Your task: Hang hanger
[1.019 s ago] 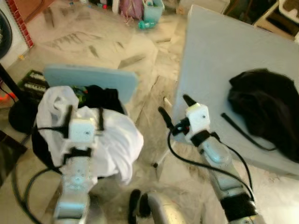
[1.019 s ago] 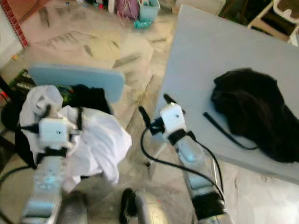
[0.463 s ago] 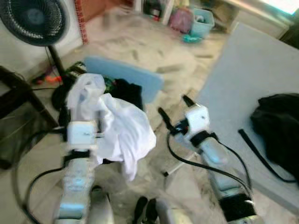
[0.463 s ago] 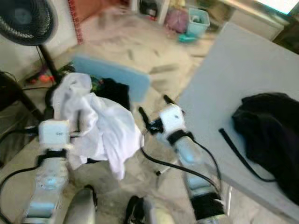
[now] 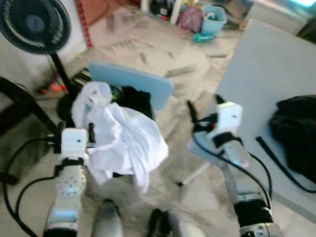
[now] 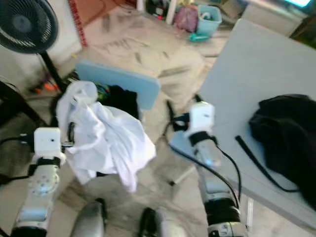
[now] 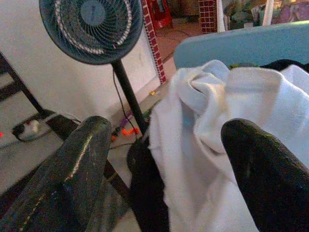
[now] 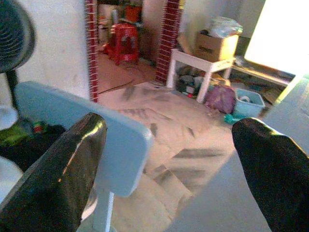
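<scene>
A black garment [image 5: 296, 131] lies bunched on the grey table [image 5: 256, 64] at the right. A thin black bar [image 5: 276, 160], perhaps part of a hanger, sticks out from under it. My right gripper [image 5: 203, 103] is open and holds nothing, hovering at the table's near left edge, well left of the garment. My left gripper [image 5: 76, 131] is open, close beside a crumpled white cloth [image 5: 123, 140]. That white cloth [image 7: 231, 111] sits just ahead of the spread fingers [image 7: 82, 164] and rests on a dark heap.
A light blue board [image 5: 131, 84] stands behind the white cloth. A black standing fan [image 5: 32, 22] and a dark rack [image 5: 19, 98] are at the left. A teal bin [image 5: 215, 15] and clutter lie far back on the marble floor.
The camera swung up and left, bringing the fan into view. My right gripper has moved right, up to the table's edge. My left gripper stays by the white cloth.
</scene>
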`<state>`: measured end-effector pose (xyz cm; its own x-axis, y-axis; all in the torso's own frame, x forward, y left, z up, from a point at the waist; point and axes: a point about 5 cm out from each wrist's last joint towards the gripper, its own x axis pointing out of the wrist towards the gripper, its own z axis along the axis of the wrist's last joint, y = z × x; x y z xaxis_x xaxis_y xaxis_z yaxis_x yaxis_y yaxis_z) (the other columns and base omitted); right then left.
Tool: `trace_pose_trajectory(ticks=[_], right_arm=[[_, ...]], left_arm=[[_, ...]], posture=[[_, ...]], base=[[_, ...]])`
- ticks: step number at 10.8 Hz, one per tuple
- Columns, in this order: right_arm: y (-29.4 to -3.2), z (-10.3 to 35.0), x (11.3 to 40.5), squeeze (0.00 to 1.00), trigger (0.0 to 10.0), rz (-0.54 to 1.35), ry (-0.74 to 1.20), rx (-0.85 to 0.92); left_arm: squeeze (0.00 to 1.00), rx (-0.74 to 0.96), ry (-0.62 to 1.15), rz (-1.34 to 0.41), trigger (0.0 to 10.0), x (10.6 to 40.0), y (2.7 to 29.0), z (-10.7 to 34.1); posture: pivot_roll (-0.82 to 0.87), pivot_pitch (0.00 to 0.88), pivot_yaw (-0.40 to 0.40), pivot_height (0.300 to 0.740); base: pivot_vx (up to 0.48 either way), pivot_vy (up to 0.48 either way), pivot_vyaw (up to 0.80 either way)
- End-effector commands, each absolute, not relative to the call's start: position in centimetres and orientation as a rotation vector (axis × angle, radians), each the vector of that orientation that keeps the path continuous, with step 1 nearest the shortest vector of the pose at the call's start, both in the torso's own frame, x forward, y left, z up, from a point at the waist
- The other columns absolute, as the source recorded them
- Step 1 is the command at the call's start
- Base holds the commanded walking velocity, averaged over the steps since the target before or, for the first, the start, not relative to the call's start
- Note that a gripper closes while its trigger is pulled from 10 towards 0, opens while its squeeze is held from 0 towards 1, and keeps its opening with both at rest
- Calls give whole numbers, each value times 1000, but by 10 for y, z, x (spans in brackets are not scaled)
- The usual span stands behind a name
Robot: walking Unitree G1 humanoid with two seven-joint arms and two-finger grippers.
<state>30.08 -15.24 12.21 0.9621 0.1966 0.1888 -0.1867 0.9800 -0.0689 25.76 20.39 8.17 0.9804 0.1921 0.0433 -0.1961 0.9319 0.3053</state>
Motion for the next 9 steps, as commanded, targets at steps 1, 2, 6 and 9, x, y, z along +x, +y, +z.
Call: trace_pose_trajectory(ticks=[1, 2, 6, 9], right_arm=[[-165, 114, 297, 0, 10000, 118, -178, -32], [-170, 113, 296, 0, 10000, 80, -183, -31], [-174, 107, 293, 0, 10000, 31, -181, -29], [-167, 114, 300, 0, 10000, 83, -204, -61]], left_arm=[[0, 327, -8, 146, 10000, 260, 200, 78], [0, 335, -15, 120, 10000, 263, 197, 79], [0, 305, -3, 105, 10000, 276, 198, 77], [0, 131, 70, 178, 10000, 294, 199, 67]], posture=[[44, 144, -36, 740], [38, 140, -13, 740], [31, 147, 2, 740], [21, 137, -20, 740]], base=[[0, 0, 0], [0, 0, 0], [0, 0, 0], [0, 0, 0]])
